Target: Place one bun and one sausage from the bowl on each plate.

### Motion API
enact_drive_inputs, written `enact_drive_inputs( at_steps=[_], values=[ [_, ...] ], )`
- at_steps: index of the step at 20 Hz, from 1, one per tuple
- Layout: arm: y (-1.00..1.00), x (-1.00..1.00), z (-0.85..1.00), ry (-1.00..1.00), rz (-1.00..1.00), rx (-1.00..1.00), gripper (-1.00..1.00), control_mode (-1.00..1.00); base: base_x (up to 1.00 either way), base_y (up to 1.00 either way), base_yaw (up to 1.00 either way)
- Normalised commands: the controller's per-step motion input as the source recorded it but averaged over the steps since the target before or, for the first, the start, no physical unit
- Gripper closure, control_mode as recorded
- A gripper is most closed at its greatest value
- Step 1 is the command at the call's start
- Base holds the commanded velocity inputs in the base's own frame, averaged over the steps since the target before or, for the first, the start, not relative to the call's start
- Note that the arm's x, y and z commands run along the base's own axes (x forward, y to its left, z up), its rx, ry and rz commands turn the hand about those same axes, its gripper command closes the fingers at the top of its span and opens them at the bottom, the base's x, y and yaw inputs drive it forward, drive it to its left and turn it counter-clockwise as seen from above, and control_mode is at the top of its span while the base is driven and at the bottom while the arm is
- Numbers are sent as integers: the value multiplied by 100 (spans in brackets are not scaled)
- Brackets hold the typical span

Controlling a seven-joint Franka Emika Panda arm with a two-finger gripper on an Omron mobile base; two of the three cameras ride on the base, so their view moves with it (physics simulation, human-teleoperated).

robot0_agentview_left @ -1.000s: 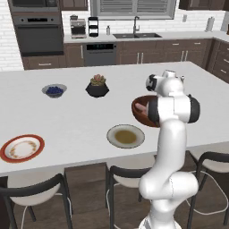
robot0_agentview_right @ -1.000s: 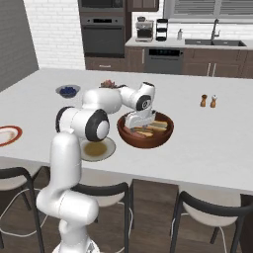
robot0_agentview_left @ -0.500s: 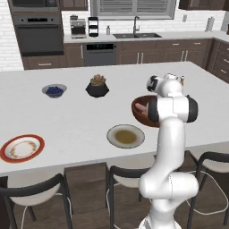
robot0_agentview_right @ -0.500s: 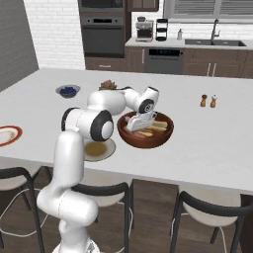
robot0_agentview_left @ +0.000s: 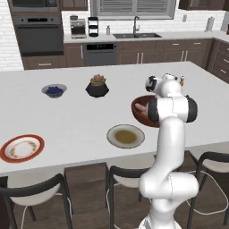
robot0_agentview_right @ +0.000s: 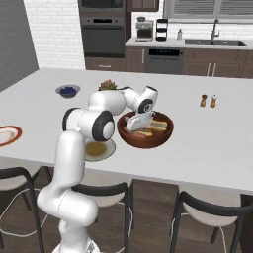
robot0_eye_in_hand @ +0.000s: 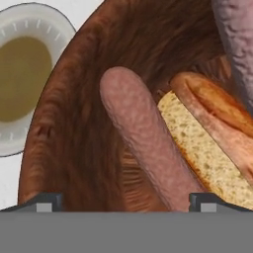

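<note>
The reddish-brown bowl (robot0_agentview_right: pixel 167 133) stands on the island counter right of the arm, and my gripper (robot0_agentview_right: pixel 137 124) reaches down into it. In the hand view my gripper (robot0_eye_in_hand: pixel 126 202) is open, its dark fingertips (robot0_eye_in_hand: pixel 45 202) wide apart low in the bowl (robot0_eye_in_hand: pixel 64 123). A pink sausage (robot0_eye_in_hand: pixel 143 138) runs down between them, untouched. A cut bun (robot0_eye_in_hand: pixel 207 148) lies beside it, with a second sausage (robot0_eye_in_hand: pixel 237 39) further off. The pale grey plate with the brownish centre (robot0_agentview_left: pixel 125 136) sits just left of the bowl (robot0_agentview_left: pixel 139 110). The orange-rimmed plate (robot0_agentview_left: pixel 21 148) lies far left.
A small grey bowl of blue berries (robot0_agentview_left: pixel 54 90) and a black plant pot (robot0_agentview_left: pixel 97 86) stand further back on the counter. Salt and pepper shakers (robot0_agentview_right: pixel 208 101) are off to the right. Stools line the near edge of the counter.
The hand has tipped and sunk a little deeper into the bowl, closer to the sausage. The jaws stayed wide open. Nothing on the counter moved.
</note>
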Motion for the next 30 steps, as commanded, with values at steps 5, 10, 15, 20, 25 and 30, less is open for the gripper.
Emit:
enact_drive_inputs(
  at_steps=[5,10,15,20,25,30],
  values=[
    [-11,28,0,0,7,4,-100,-100,0,0,0],
    [-3,26,-6,0,7,1,-100,-100,0,0,0],
    [0,28,-19,0,5,0,-100,-100,0,0,0],
    [9,19,-31,0,2,0,-100,-100,0,0,0],
    [20,3,-17,0,0,0,-100,-100,0,0,0],
    [31,1,-39,0,0,-1,-100,-100,0,0,0]
  ],
)
